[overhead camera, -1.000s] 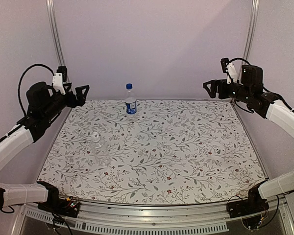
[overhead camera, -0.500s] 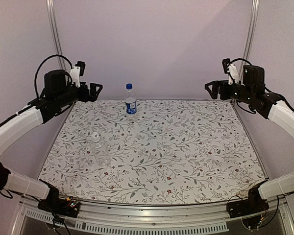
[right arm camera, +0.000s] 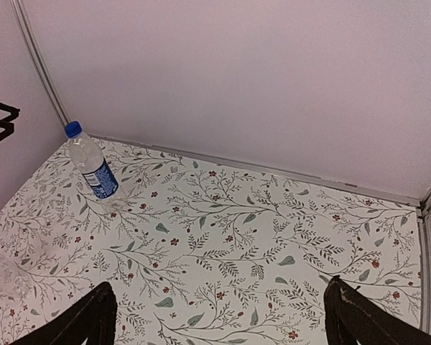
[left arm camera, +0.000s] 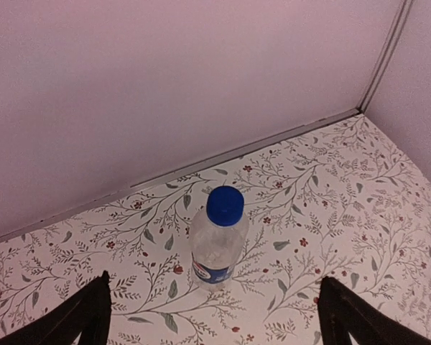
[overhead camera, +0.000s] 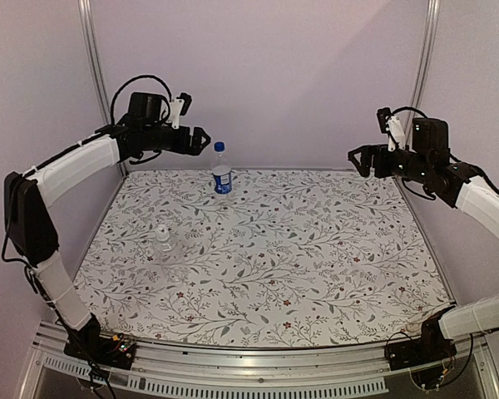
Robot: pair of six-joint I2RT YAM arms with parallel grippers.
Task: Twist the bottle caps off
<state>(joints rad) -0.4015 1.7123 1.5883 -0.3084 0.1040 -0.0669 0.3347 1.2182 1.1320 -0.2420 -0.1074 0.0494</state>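
At the far left, the left end effector (overhead camera: pixel 200 140) hangs high near the back wall with its fingers spread wide and nothing between them. It points toward the taller bottle, and its wrist view frames that bottle between the two fingertips (left arm camera: pixel 93 313). This looks like a line-up for a grasp there.

Below and nearer the arms, the shorter bottle (overhead camera: pixel 165 249) stands upright on the floral bench (overhead camera: pixel 316 249), left of centre, well apart from both arms. Its pale cap (overhead camera: pixel 162 230) seems to be in place. The clear plastic blends into the pattern, though, so that is hard to be sure of.

Toward the back edge stands the taller bottle (overhead camera: pixel 222 176), upright, its blue-and-white label facing forward. Its blue cap (overhead camera: pixel 219 146) is on and sits just right of the left fingertips, apart from them.

At the far right, the right end effector (overhead camera: pixel 359 156) is raised over the back right corner, released and empty, and faces inward across the bench. It is well apart from both bottles, probably waiting to take the cap once a bottle is steadied. Neither cap has been unscrewed yet.
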